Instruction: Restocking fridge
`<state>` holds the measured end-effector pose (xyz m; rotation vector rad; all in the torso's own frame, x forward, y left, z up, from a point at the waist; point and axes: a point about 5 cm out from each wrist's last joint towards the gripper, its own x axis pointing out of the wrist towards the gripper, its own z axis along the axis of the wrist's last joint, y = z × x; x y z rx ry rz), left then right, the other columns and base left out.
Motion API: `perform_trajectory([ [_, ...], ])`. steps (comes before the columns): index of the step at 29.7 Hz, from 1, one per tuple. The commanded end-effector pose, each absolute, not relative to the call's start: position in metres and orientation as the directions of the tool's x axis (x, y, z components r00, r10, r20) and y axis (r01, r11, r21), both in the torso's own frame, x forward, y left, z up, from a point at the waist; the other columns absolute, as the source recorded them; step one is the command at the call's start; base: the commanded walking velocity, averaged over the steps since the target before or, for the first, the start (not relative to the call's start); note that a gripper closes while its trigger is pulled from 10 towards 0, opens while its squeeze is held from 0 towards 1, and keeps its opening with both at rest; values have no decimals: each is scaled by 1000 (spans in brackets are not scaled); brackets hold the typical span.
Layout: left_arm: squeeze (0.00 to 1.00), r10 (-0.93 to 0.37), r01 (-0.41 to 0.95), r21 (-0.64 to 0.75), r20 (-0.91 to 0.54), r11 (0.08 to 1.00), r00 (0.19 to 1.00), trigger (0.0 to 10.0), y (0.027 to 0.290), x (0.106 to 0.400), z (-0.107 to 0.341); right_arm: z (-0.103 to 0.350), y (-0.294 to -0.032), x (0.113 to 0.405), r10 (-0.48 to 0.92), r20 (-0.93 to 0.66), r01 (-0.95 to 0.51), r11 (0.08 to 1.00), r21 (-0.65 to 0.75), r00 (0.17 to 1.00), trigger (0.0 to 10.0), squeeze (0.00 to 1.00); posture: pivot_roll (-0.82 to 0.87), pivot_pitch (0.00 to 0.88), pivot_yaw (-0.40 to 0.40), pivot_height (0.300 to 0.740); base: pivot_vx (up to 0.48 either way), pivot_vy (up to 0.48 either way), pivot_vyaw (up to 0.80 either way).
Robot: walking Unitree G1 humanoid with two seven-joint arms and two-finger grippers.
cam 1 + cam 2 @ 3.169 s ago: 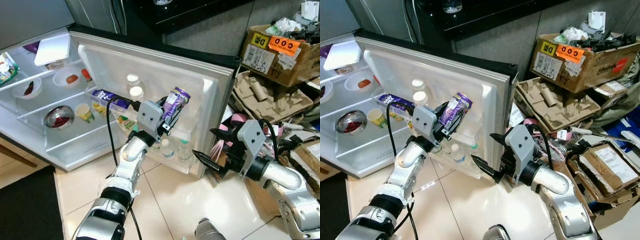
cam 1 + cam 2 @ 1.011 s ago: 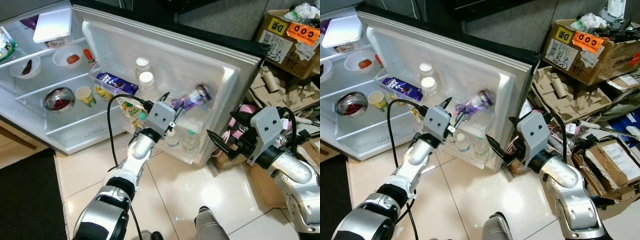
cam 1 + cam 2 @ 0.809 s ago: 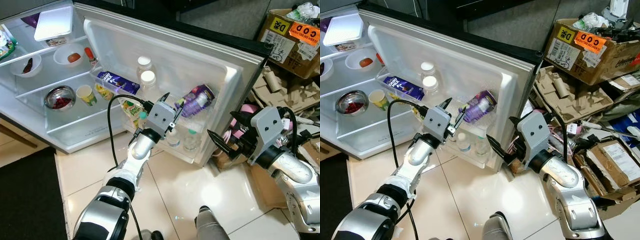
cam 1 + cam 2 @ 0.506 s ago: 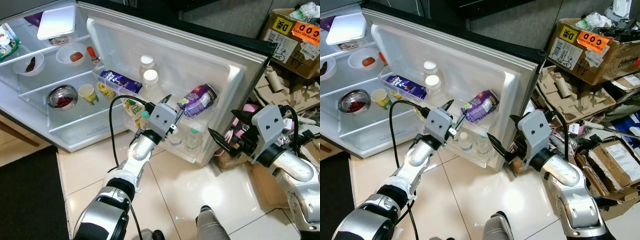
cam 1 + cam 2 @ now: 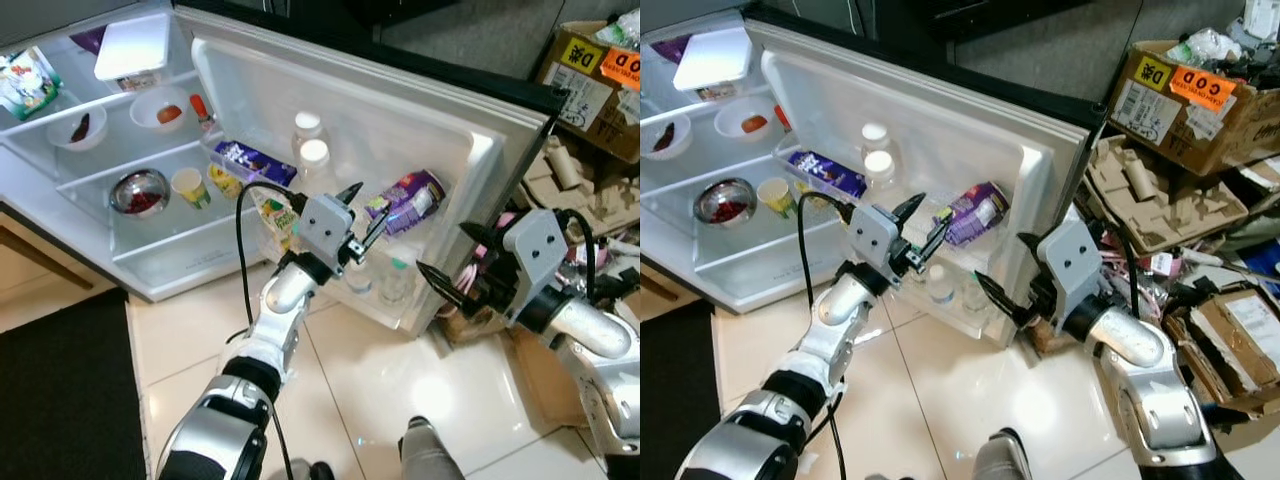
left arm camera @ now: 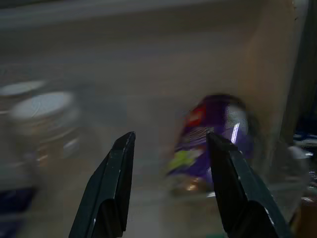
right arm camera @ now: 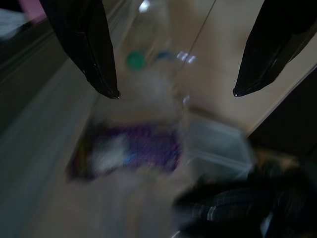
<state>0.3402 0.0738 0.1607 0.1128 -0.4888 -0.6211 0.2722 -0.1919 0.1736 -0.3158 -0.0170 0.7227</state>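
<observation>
Left eye view: our left gripper (image 5: 363,211) hangs in front of the fridge door (image 5: 330,120), fingers spread wide and holding nothing. Just beyond its fingertips the purple pouch (image 5: 408,199) lies tilted in the door's upper shelf, apart from the fingers. Left wrist view is blurred; the purple pouch (image 6: 210,134) sits between and past the two black fingers (image 6: 111,183). Two white-capped bottles (image 5: 312,152) stand further left in the door, a purple carton (image 5: 247,160) beside them. Small bottles (image 5: 393,283) stand in the lower door rack. Our right gripper (image 5: 445,268) is at the door's outer edge, fingers wide apart, empty. Inside the fridge, a steel bowl (image 5: 139,191) and a paper cup (image 5: 188,184) rest on a shelf. Cardboard boxes (image 5: 590,85) sit to the right.
</observation>
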Motion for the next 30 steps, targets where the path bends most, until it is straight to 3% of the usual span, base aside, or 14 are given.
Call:
perform_trajectory([
  [1,0,-535,474,249,375,845,757,10000,94,337,148,166,-194,266,700,-95,-699,675,-237,708,10000,0,-296,116,113,740,0,0,0],
  [7,0,-424,365,225,341,903,839,10000,124,332,132,157,-202,265,721,-102,-726,663,-183,685,10000,0,-277,59,107,740,0,0,0],
  [12,0,-318,272,184,298,944,900,10000,144,331,119,144,-209,273,688,-122,-698,696,-170,716,10000,0,-261,21,91,740,0,0,0],
  [16,0,-218,187,164,205,969,954,10000,164,325,96,122,-205,277,680,-192,-705,695,-140,708,10000,0,-246,0,73,740,0,0,0],
  [18,0,-122,114,140,51,984,991,10000,180,311,62,98,-196,278,676,-252,-712,696,-89,692,10000,0,-236,0,60,740,0,0,0],
  [19,0,-122,114,140,51,984,991,10000,180,311,62,98,-196,278,676,-252,-712,696,-89,692,10000,0,-236,0,60,740,0,0,0],
  [23,0,-42,67,144,-169,987,985,10000,195,285,19,71,-189,280,628,-317,-679,731,-74,711,10000,0,-234,0,55,740,0,0,0],
  [24,0,-2,47,148,-292,988,956,10000,203,266,-4,54,-191,281,573,-348,-623,781,-45,742,10000,0,-237,0,57,740,0,0,0],
  [28,0,37,32,158,-415,987,909,10000,210,244,-26,33,-197,279,476,-409,-532,846,-28,779,10000,0,-237,0,56,740,0,0,0],
  [30,0,69,24,159,-554,987,830,10000,217,216,-49,6,-209,269,328,-484,-381,924,-11,811,10000,0,-236,0,54,740,0,0,0],
])
